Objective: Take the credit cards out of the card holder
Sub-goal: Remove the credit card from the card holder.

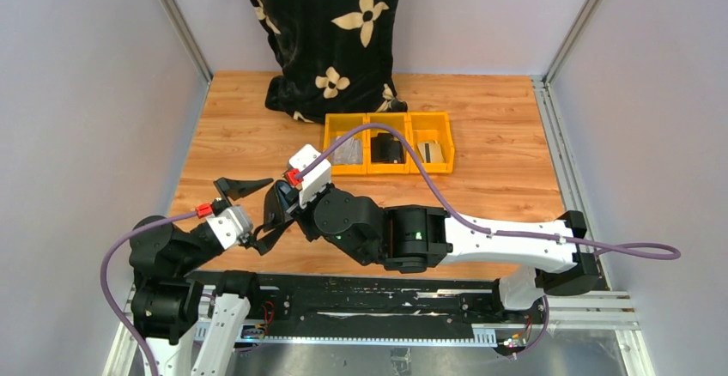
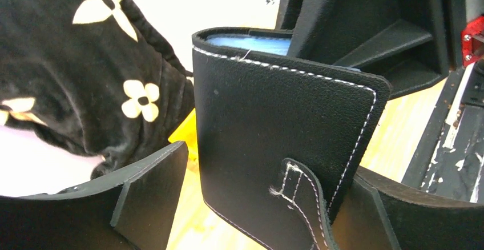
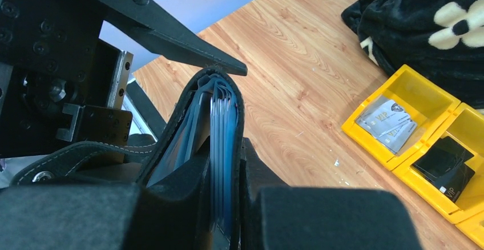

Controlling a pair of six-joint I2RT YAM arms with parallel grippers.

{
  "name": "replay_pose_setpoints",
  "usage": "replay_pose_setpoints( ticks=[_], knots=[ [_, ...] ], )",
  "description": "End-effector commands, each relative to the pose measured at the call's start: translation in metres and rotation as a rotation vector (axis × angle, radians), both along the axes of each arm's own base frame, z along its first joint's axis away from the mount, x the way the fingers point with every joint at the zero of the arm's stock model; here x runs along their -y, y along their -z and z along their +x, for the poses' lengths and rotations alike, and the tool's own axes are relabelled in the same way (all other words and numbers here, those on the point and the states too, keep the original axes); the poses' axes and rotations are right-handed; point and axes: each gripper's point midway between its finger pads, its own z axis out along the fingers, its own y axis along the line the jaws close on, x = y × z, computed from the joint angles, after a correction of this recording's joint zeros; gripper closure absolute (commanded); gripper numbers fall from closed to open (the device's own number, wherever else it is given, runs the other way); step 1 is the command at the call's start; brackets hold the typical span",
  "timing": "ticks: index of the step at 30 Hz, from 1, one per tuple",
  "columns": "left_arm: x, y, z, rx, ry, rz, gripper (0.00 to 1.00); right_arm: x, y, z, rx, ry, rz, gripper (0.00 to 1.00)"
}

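Note:
The black card holder [image 2: 274, 130] stands upright, partly folded open, its grey-blue slots [image 3: 220, 119] showing edge-on. My right gripper [image 3: 225, 154] is shut on one flap of it, a finger [image 3: 188, 196] inside and the other outside. My left gripper [image 2: 268, 177] is open around the holder. Its left finger [image 2: 145, 196] is clear of the leather and its right finger [image 2: 394, 216] is beside the closing tab [image 2: 302, 198]. Both grippers meet at the table's near left [image 1: 278, 207]. No card shows in the slots. Silvery credit cards [image 3: 388, 125] lie in the left yellow bin [image 1: 347, 150].
Three yellow bins [image 1: 388, 125] stand in a row at mid-table; the middle one holds black VIP cards, the right one a beige card [image 1: 432, 151]. A black flowered cloth bag [image 1: 330, 33] stands behind them. Grey walls close both sides.

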Motion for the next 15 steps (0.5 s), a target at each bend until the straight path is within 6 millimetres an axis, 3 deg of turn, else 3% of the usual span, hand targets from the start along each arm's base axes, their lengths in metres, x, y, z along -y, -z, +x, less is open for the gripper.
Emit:
replay_pose_setpoints(
  ticks=[1, 9, 15],
  knots=[
    [-0.019, -0.023, 0.016, 0.03, -0.16, -0.056, 0.14, 0.021, -0.01, -0.001, 0.033, 0.023, -0.013, 1.0],
    [-0.012, -0.035, -0.002, 0.002, -0.111, -0.087, 0.2, 0.047, 0.0, 0.009, 0.027, 0.049, -0.021, 1.0],
    [-0.007, -0.035, -0.008, -0.014, -0.069, -0.085, 0.32, 0.061, -0.003, 0.009, 0.013, 0.016, 0.013, 1.0]
  ],
)
